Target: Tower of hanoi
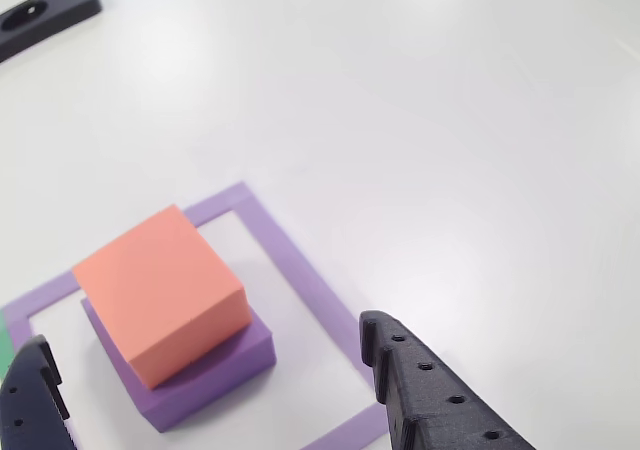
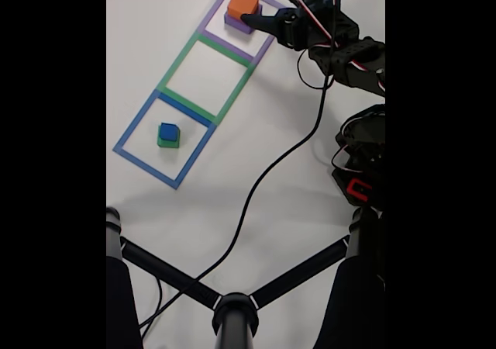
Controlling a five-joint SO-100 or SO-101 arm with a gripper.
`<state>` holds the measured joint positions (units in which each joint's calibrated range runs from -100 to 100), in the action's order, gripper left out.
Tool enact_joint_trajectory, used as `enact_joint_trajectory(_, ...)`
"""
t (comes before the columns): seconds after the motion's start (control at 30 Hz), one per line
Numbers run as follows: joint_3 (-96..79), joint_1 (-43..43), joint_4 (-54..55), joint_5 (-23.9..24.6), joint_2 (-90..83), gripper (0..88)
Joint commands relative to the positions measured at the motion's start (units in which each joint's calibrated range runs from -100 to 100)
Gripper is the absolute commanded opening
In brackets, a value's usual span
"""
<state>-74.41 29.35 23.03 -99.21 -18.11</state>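
Inside the purple tape outline (image 1: 300, 270) on the white counter (image 1: 450, 120), the salmon-orange block (image 1: 160, 290) sits on top of the purple block (image 1: 200, 380), turned a little so the purple corners peek out beneath it. In the other view the end effector (image 1: 200, 370) straddles that pair, black fingers (image 1: 430, 390) spread wide, one at each lower corner of the picture, nothing gripped and neither finger touching foam. A black bar (image 1: 45, 10) lies at the top left there.

Over to the fixed view, and here comes the rest of the layout: three tape squares in a row, purple at the top, a green tape outline (image 2: 180, 58) in the middle, a blue tape outline (image 2: 139, 124) lowest. The blue cube (image 2: 168, 131) rides on the green block (image 2: 168, 141) inside the blue square, well apart from the orange-on-purple stack. The arm (image 2: 341, 50) reaches in from the right, bent down toward the top square, a black cable (image 2: 263, 186) trailing across the counter.
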Motion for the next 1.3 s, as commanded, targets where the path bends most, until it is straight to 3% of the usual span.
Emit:
enact_joint_trajectory(0.0,1.67,0.20,7.60,-0.79,4.57,36.8)
enact_joint_trajectory(0.33,5.31,-1.25,19.26,-0.79,17.63,36.4)
enact_joint_trajectory(1.27,13.94,-4.15,24.76,-0.79,29.09,32.4)
